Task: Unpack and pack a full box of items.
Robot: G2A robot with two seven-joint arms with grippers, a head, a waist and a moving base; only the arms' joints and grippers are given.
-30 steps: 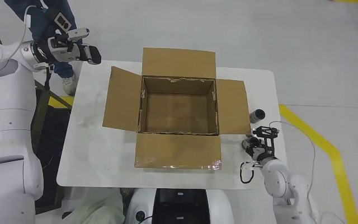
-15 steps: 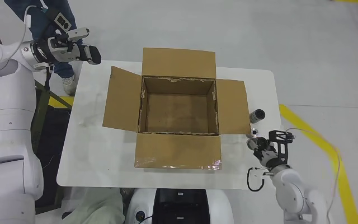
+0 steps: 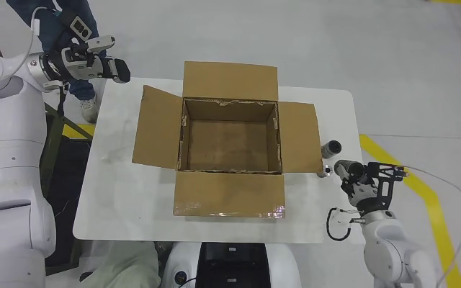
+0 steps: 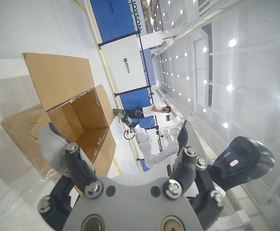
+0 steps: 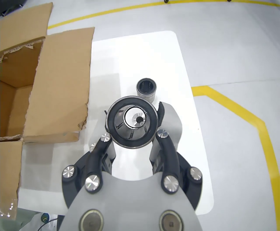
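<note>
Cardboard box [image 3: 229, 144] open, flaps splayed, table centre. Linear bearing [image 5: 146, 90] near the table's right edge. Second bearing [image 5: 132, 131] held in right gripper [image 5: 133, 119].

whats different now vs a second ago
The right gripper, shut on a metal bearing, rose beside the cardboard box. The left gripper, the box and the second bearing on the table stayed put.

Far beyond the left gripper [image 4: 116, 128], a white panel [image 4: 129, 67] bears a dark logo and word; the blue board [image 4: 113, 19] behind it bears dark lettering.
</note>
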